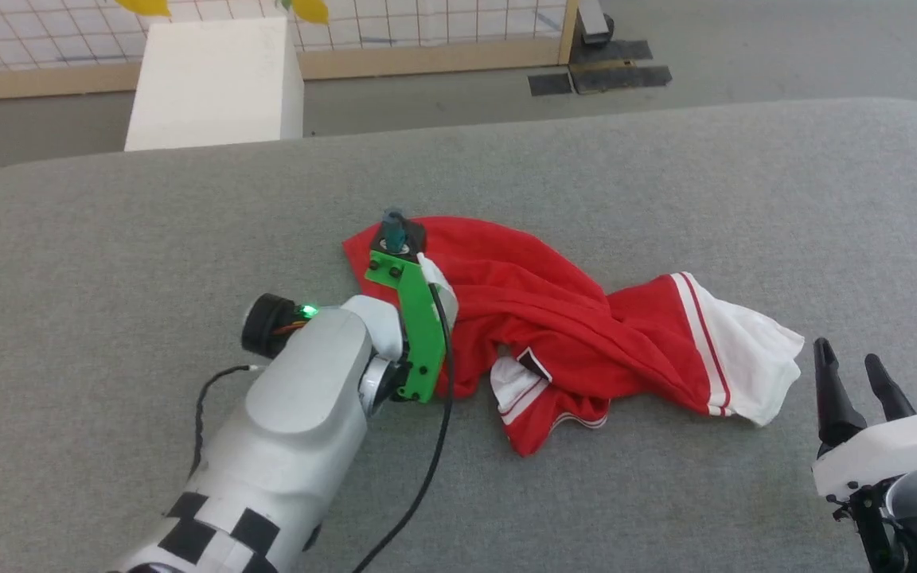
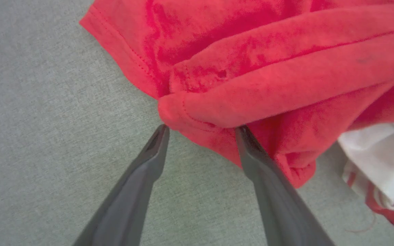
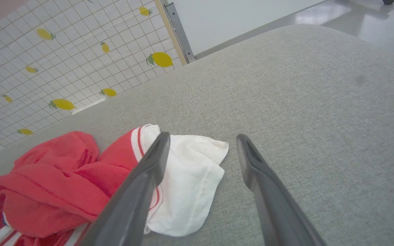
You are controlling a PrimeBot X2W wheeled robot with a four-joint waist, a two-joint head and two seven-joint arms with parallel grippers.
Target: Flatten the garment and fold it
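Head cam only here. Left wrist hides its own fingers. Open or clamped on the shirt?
Observer: Open. The left gripper has its jaws wide apart, tips at a rounded, stitched red fold of the garment; nothing pinched.
Operator: Anything under that fold?
Observer: Bare grey table cover shows between the fingers, below the fold.
Operator: Right wrist cam?
Observer: The right gripper is open too; the white sleeve lies ahead of it, partly behind one finger.
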